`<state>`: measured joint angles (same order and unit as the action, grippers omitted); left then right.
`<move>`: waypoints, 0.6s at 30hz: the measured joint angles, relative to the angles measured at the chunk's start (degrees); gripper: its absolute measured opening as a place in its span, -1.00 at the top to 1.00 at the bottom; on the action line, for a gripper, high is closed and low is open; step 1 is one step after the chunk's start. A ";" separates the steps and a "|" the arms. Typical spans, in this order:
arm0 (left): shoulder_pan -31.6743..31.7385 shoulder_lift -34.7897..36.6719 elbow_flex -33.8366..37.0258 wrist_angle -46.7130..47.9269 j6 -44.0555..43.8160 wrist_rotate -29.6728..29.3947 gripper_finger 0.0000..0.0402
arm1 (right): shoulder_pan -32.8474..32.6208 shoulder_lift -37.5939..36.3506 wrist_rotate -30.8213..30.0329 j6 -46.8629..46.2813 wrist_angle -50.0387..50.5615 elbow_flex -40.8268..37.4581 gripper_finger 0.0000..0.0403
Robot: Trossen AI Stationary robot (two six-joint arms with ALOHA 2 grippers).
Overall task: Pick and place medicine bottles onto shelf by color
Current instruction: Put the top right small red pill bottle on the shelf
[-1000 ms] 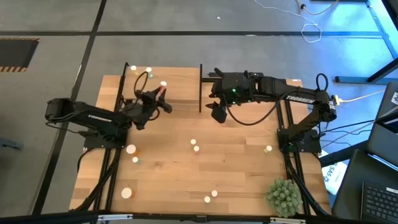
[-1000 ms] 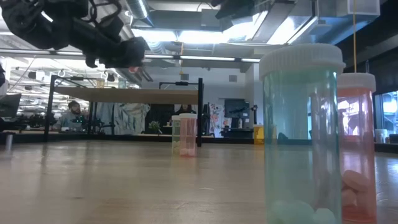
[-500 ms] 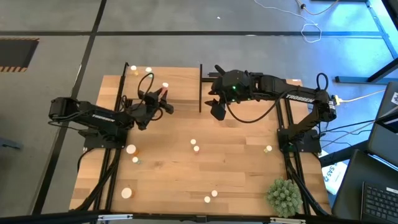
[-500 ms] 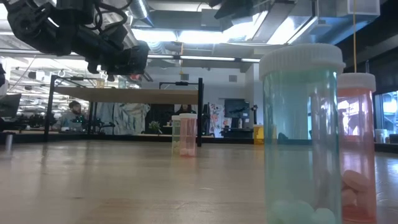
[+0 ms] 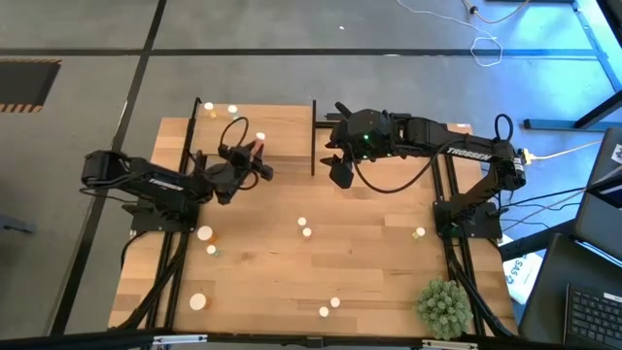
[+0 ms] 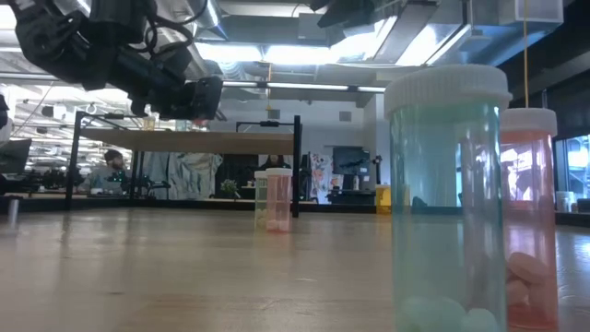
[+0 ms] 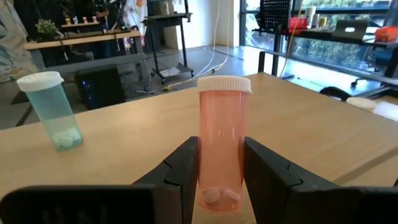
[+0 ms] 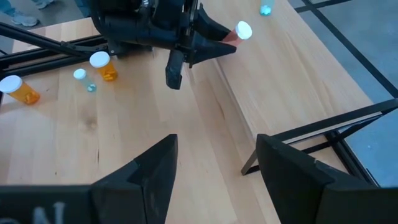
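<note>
My left gripper is over the near edge of the light wooden shelf, shut on a reddish medicine bottle with a white cap. A pale green bottle stands on the shelf farther along. My right gripper hangs open and holds nothing, above the table just right of the shelf's black post. More bottles stand loose on the table, among them two orange ones. In the low view a pale green bottle and a reddish one stand close to the camera. My left gripper pinches the lower half of the reddish bottle's body between its two fingers, one on each side. The fingers reach in level from the table's left. The bottle stands upright, cap up, low over the shelf top; whether its base touches the shelf I cannot tell.
Two small bottles stand at the shelf's far left. Loose bottles dot the table's middle, left and near part. A spiky green plant ball sits at the near right corner. Thin black posts edge the shelf.
My left gripper has sunk toward the shelf top and drifted slightly toward the table's right, still shut on the reddish bottle, which stays upright.
</note>
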<state>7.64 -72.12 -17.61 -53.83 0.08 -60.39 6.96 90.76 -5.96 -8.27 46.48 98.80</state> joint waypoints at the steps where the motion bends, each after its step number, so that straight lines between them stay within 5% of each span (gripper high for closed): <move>1: 0.00 -0.34 0.00 0.14 0.00 -0.26 0.46 | 0.00 0.00 0.00 0.00 0.00 0.00 -0.09; 18: 0.00 -0.74 -0.07 5.14 -4.73 -0.82 0.46 | 0.00 0.00 0.02 0.00 0.00 0.00 -0.09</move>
<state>7.64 -72.86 -17.67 -48.69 -4.66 -61.21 6.96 90.76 -5.93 -8.27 46.48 98.80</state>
